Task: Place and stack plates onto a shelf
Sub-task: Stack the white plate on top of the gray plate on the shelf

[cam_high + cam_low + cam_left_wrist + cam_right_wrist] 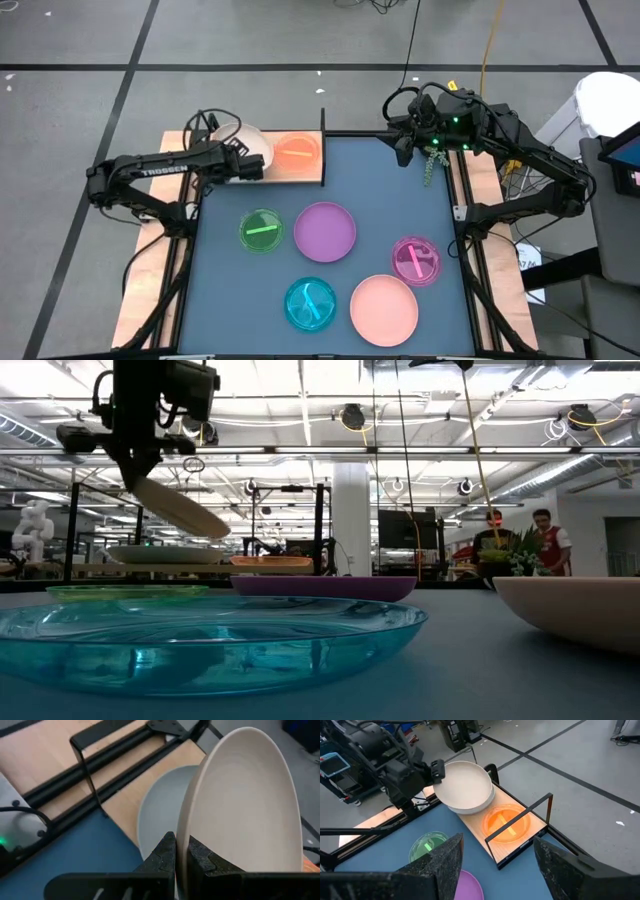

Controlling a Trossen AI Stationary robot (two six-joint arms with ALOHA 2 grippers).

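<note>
The left gripper (176,851) pinches the rim of the cream plate (465,786), holding it tilted in the air just above the pale blue-white plate (160,815) that lies on the shelf (517,847) beside the orange plate (506,823). Released at this tilt, it could slide off that plate toward the shelf's edge or knock the orange one. The right gripper (497,855), fingers spread, waits well apart from the shelf.
</note>
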